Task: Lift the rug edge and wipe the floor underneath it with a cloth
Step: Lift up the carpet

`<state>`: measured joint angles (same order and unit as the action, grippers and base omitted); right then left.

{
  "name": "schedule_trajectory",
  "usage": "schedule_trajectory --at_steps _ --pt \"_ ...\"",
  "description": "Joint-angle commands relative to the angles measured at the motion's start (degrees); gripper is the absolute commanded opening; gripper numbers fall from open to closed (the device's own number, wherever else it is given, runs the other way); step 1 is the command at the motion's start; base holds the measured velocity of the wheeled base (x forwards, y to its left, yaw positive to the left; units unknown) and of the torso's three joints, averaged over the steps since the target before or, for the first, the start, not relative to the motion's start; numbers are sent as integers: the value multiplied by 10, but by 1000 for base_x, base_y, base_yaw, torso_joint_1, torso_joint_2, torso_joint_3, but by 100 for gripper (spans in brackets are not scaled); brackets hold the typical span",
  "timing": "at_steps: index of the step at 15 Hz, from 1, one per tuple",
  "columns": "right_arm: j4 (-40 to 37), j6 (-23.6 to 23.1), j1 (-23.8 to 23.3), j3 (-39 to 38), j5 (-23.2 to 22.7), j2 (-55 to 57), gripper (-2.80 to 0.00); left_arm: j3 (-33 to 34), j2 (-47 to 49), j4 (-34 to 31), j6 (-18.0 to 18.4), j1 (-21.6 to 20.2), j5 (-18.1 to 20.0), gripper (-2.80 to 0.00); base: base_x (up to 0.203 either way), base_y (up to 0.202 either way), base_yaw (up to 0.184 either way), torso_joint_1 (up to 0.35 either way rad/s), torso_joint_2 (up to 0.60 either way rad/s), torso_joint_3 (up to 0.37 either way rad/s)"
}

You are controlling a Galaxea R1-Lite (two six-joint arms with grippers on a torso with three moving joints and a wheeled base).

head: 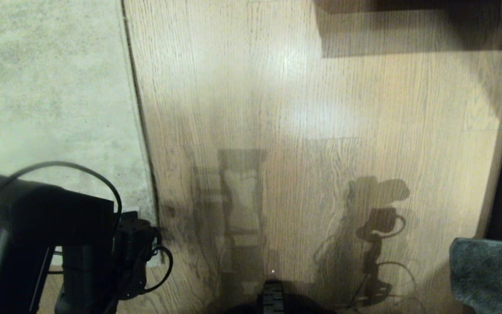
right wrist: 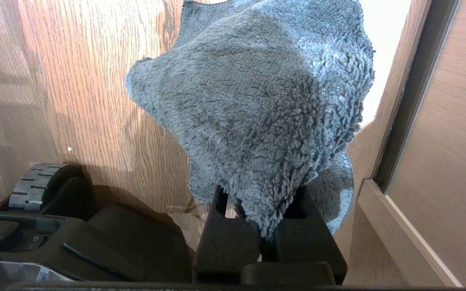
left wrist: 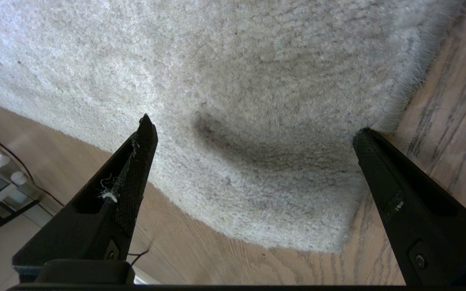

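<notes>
Rug: one big pale grey rug [head: 46, 96] is lying on the left side of the floor.
Rug edge: the rug edge [head: 140, 117] is running as one dark line up the head view. In the left wrist view the rug's one corner [left wrist: 318, 226] is lying flat on the wood.
Floor: the floor [head: 320, 131] is light brown wood planks, and it is shining a little in the middle.
Left arm: one black left arm [head: 37, 240] is sitting low at the near left, over the rug's near corner.
Left claw: the left claw [left wrist: 253, 133] is spread wide open and is holding nothing. Its two black fingers [left wrist: 132, 178] are pointing down at the rug corner, one over the rug and one by the edge where the wood begins.
Right claw: the right claw [right wrist: 263, 226] is squeezed tight on the cloth, well above the floor by a wooden board at the right.
Cloth: one fluffy teal-grey cloth [right wrist: 265, 101] is sticking out of the right claw in a bunch. In the head view it [head: 490, 274] is showing at the near right corner, well apart from the rug.
Wheel: one ribbed grey wheel [right wrist: 34, 188] of the robot is resting on the floor.
Shadows: dark robot shadows [head: 373, 218] are falling on the wood.
</notes>
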<state>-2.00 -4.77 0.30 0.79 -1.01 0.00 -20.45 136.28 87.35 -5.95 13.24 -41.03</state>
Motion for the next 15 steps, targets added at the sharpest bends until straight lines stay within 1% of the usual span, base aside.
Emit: schedule_trajectory --at_steps 1,5,11,13,15 --pt "0 -1 0 0 0 0 -280 -5 0 26 -3 2 -2 0 0 0 0 0 0 0" --pt "0 -1 0 0 0 1 -280 -3 -7 26 -31 39 -3 0 0 0 0 0 0 0" --pt "0 -1 0 0 0 0 -280 -13 -10 26 -36 56 -2 0 0 0 0 0 0 0" --pt "0 -1 0 0 0 0 -280 -13 -6 26 -35 55 -3 0 0 0 0 0 0 0" --pt "0 0 0 0 0 1 -280 -13 -1 26 -33 45 -2 0 0 0 0 0 0 0"
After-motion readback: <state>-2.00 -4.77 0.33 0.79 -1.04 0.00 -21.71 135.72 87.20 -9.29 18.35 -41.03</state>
